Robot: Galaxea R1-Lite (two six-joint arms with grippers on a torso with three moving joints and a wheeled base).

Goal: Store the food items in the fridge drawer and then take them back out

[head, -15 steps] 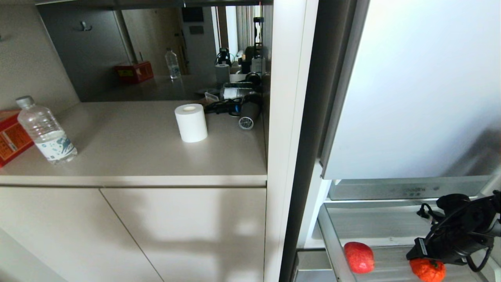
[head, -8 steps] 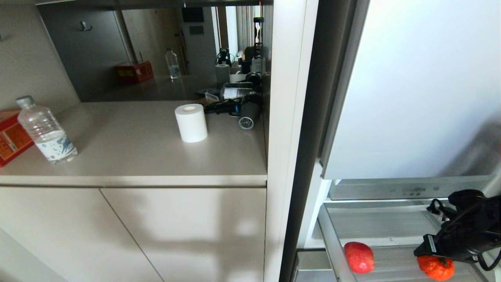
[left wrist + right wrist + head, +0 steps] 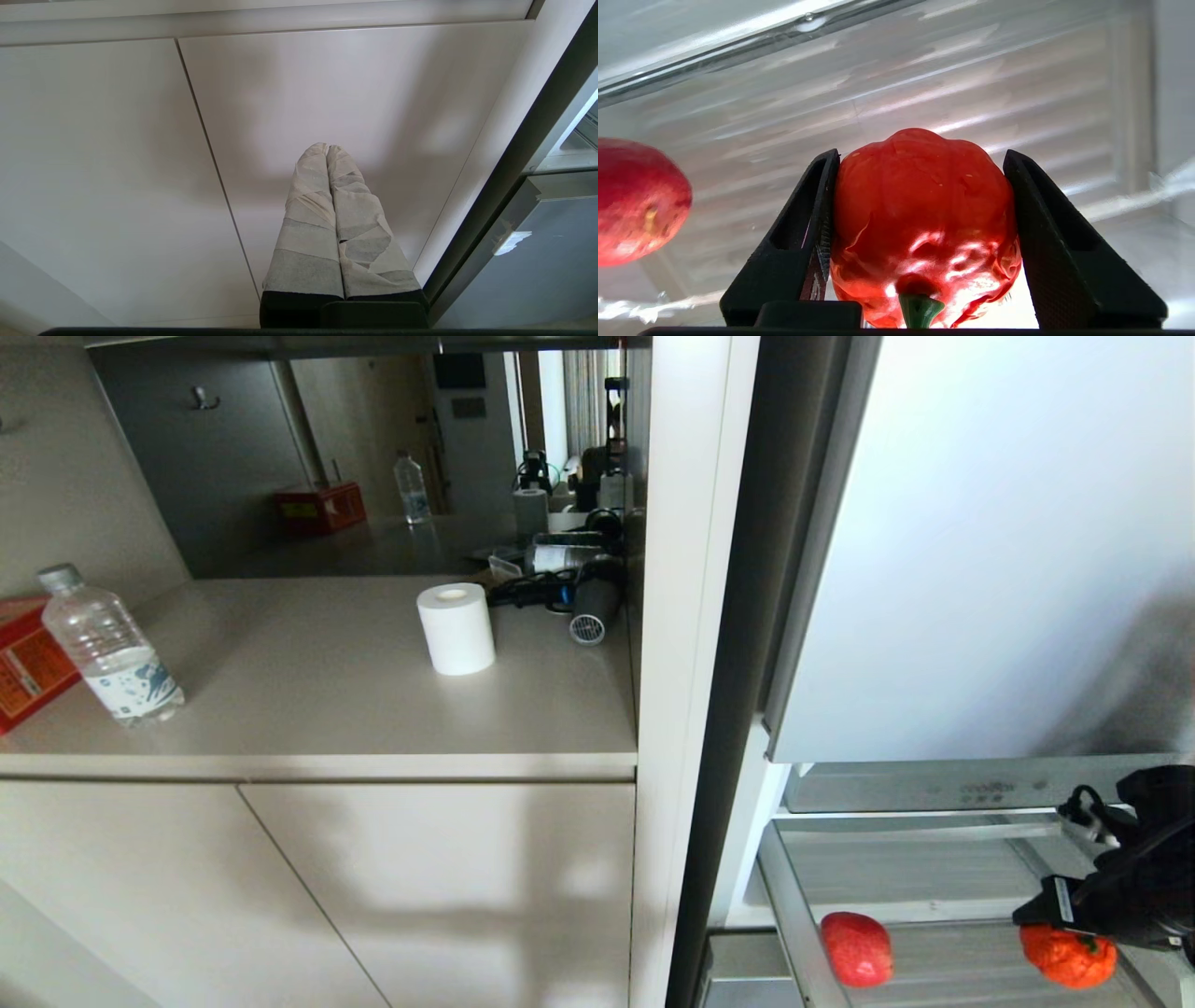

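Head view: right claw [image 3: 1074, 924] sits low at the right edge, over the fridge drawer [image 3: 803, 915], with the orange pumpkin-like fruit [image 3: 1067, 956] just under its black body.
Right wrist view: both black fingers [image 3: 798, 252] flank the fruit [image 3: 924, 228]; one presses its side, the other shows a thin sliver of light, so the claw is closed about the fruit at medium width.
Fruit's place: above the drawer's ribbed floor [image 3: 971, 84]; whether it rests on the floor or hangs clear I cannot tell.
Red apple: lies in the drawer near its left wall [image 3: 856, 948], well apart from the fruit.
Left claw: fingers pressed together, empty [image 3: 328, 148], parked facing the cabinet doors [image 3: 117, 163].
Risk, slip: the bumpy, rounded fruit is held only at its flanks; a loose pinch could let it rotate or drop.
Risk, snag: the clear drawer wall and frosted lip are close; a sideways lift could knock the fruit loose.
Risk, apple: a dropped fruit could roll across the ribs into it.
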